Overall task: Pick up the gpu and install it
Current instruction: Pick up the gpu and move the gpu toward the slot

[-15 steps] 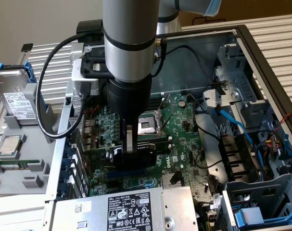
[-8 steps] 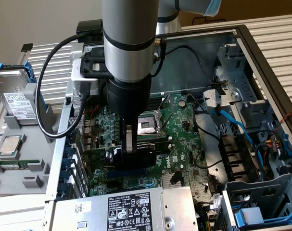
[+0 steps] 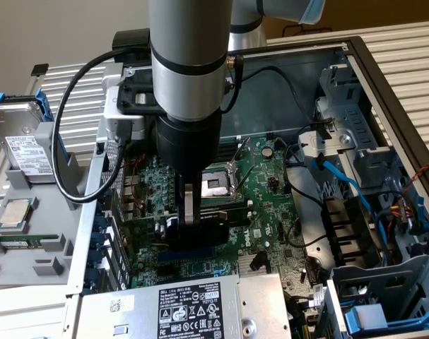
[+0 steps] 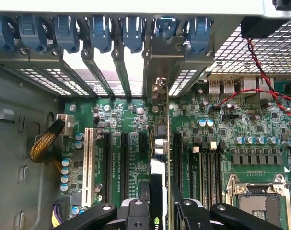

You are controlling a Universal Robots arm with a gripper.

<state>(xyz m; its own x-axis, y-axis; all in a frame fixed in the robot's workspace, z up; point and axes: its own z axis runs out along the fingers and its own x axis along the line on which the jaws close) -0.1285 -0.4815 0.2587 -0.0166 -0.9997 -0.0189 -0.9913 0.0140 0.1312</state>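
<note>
The gpu [image 4: 159,143] shows edge-on in the wrist view, standing upright over the green motherboard [image 4: 231,124] between the black expansion slots [image 4: 123,158]. Its silver bracket [image 4: 160,62] sits at the rear slot openings under the blue latches [image 4: 102,33]. My gripper [image 4: 159,213] is shut on the card, one black finger [image 4: 138,213] on each side. In the exterior view the gripper [image 3: 191,222] reaches down inside the case, with the card's black cooler [image 3: 214,229] low over the motherboard [image 3: 271,205]. I cannot tell whether the card's edge is seated in a slot.
The CPU socket [image 3: 218,185] lies just beyond the gripper. A power supply [image 3: 193,307] borders the near side, and a drive cage [image 3: 384,296] with blue cables [image 3: 348,191] fills the exterior view's right. A hard drive [image 3: 23,145] rests outside the case. A white slot [image 4: 89,163] stands beside the black ones.
</note>
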